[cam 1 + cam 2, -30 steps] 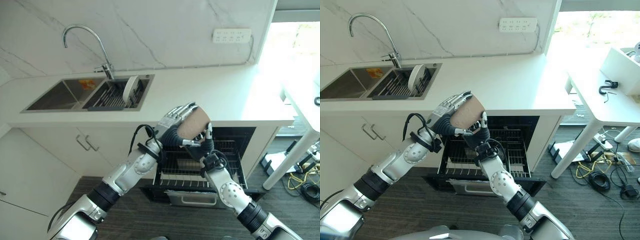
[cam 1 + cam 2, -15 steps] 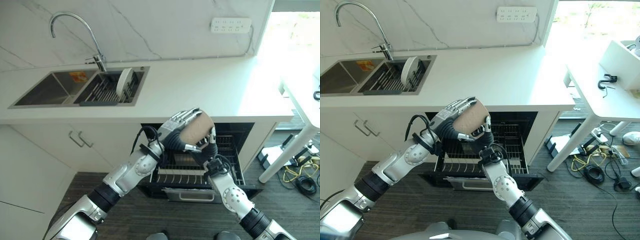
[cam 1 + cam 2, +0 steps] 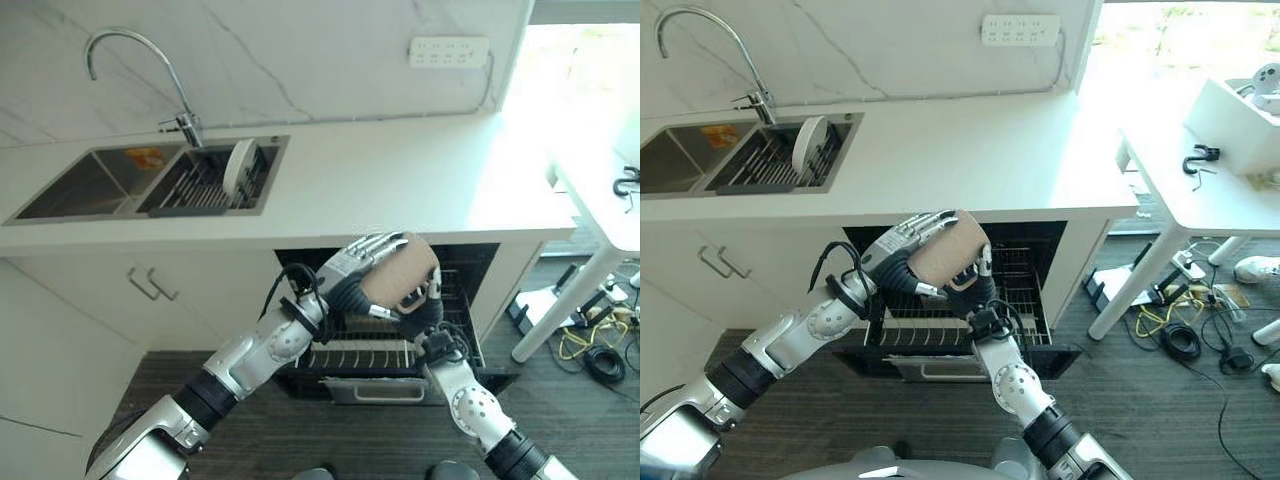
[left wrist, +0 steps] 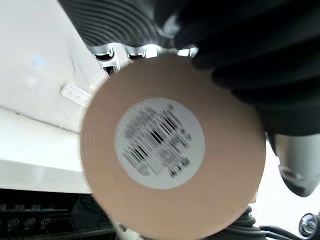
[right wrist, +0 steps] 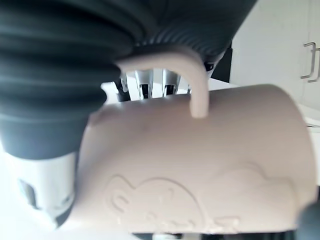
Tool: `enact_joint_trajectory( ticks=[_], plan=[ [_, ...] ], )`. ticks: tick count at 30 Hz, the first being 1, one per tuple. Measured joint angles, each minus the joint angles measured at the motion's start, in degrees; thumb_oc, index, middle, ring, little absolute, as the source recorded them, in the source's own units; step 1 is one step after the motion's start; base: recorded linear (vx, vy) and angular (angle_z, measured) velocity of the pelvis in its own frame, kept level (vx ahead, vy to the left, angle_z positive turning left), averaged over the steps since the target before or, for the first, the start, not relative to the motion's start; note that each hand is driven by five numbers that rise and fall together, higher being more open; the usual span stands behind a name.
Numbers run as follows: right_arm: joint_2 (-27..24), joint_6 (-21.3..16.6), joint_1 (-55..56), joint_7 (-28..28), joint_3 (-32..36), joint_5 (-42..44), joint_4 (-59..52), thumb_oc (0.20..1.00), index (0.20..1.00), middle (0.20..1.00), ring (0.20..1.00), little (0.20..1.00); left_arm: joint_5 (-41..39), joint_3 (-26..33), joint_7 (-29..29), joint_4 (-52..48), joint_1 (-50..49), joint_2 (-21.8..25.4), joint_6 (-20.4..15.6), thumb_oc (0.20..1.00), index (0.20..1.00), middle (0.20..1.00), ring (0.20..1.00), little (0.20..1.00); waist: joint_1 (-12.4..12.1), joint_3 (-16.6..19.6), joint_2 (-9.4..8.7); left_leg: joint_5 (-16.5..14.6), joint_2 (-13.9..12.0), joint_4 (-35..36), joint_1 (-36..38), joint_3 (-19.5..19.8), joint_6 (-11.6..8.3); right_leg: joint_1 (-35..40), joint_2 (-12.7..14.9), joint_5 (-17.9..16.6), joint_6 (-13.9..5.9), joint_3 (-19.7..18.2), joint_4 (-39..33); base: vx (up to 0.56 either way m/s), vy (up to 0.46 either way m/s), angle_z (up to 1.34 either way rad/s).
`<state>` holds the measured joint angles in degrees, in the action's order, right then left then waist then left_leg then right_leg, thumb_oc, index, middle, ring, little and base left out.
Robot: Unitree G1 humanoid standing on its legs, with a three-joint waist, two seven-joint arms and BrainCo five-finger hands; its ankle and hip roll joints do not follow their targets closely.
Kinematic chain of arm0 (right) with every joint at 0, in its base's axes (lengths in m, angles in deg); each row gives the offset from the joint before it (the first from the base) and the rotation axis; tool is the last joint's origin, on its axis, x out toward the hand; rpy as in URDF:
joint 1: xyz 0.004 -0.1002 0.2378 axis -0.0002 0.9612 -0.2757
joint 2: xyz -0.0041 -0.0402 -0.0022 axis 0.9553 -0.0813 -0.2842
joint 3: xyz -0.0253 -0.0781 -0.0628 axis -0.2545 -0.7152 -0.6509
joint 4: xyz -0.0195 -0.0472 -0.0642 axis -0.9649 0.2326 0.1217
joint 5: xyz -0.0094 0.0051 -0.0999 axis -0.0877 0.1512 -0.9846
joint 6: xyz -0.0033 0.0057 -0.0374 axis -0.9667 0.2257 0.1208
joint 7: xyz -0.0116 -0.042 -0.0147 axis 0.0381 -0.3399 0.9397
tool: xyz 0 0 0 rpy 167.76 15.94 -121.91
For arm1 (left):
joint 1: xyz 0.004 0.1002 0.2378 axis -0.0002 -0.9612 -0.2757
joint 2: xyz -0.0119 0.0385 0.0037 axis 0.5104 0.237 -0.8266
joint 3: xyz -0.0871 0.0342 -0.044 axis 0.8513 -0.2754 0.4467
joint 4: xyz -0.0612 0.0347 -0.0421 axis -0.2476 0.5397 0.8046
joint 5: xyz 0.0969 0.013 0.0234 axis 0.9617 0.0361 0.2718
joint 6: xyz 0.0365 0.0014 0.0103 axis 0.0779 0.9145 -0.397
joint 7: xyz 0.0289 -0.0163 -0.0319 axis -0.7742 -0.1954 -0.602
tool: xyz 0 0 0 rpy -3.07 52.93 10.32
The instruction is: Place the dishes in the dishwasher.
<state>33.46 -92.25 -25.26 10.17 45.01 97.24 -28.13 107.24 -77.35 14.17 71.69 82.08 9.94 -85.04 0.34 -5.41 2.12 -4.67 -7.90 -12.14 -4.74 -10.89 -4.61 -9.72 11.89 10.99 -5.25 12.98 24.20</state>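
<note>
I observed the right hand holding one beige mug (image 3: 400, 275) in the air, the open left hand beside it, just in front of the counter (image 3: 400, 180) edge and above the open dishwasher (image 3: 395, 330).

1. Left hand (image 3: 352, 268): its fingers were open along the upper side of the mug, with the dark wrist cover just behind them. In the left wrist view the round base of the mug (image 4: 172, 152), bearing a white label, faced the camera, and a dark fingertip (image 4: 235, 65) overlapped its rim.
2. Right hand (image 3: 425, 305): it came up from below and met the mug on its lower right side, with one finger (image 3: 436, 287) standing upright against the wall of the mug. In the right wrist view the mug (image 5: 200, 165) lay on its side with its handle (image 5: 192, 82) looping toward the dark cover; whether this hand's fingers were clamped or straight, I could not tell.
3. Dishwasher: the lower rack (image 3: 365, 352) was pulled out beneath the hands.
4. Sink (image 3: 150, 180): set in the counter at the far left under a curved tap (image 3: 135, 70); a white plate (image 3: 237, 165) stood on edge in its drying rack (image 3: 205, 185).
</note>
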Motion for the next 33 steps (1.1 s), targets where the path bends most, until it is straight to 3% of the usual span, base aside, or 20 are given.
enact_joint_trajectory(
  ticks=[16, 22, 24, 33],
  plan=[
    [-0.2, -2.2, 0.4, -2.0, 2.9, 0.7, 2.1, 0.200, 0.200, 0.200, 0.200, 0.200, -0.2, -1.1, 3.5, 0.0, -0.4, 0.8, 0.6, 1.000, 1.000, 1.000, 1.000, 1.000, 1.1, -1.9, -0.53, -0.2, -1.1, -1.0, -3.2, -1.2, -0.33, -4.1, -1.2, -0.3, 0.16, -1.6, 0.6, 0.00, -0.053, -0.06],
    [-0.7, -4.0, -8.9, -0.5, 3.3, 0.8, 4.5, 0.200, 0.200, 0.200, 0.200, 0.200, -1.4, -4.5, 3.7, 3.6, 13.2, 3.3, 2.4, 1.000, 1.000, 1.000, 1.000, 1.000, 1.2, -8.8, -0.46, 0.7, -1.5, -3.6, -10.2, -2.3, -0.05, -11.7, -1.9, -2.8, 1.28, -3.3, 1.9, -0.12, -0.013, -0.13],
    [-0.7, -4.0, -11.8, 0.8, 4.0, 0.5, 5.3, 0.200, 0.200, 0.200, 0.200, 0.200, -2.4, -5.6, 3.5, 5.4, 17.3, 3.5, 3.2, 1.000, 1.000, 1.000, 1.000, 1.000, 2.4, -11.4, -0.17, 0.7, -1.5, -3.8, -10.9, -2.5, -0.04, -12.6, -1.9, -3.0, 1.31, -3.7, 2.0, -0.07, 0.018, -0.07],
    [-2.7, -2.4, -16.9, 4.2, 5.5, -2.9, 7.2, 0.200, 0.200, 0.200, 0.200, 0.200, -3.6, -8.7, 3.4, 9.2, 25.5, 3.7, 5.4, 1.000, 1.000, 1.000, 1.000, 1.000, 4.4, -18.0, 0.03, 1.0, -1.4, -3.7, -13.2, -2.4, 0.09, -15.2, -2.2, -3.6, 1.64, -4.3, 2.2, -0.01, 0.003, -0.04]
  ],
)
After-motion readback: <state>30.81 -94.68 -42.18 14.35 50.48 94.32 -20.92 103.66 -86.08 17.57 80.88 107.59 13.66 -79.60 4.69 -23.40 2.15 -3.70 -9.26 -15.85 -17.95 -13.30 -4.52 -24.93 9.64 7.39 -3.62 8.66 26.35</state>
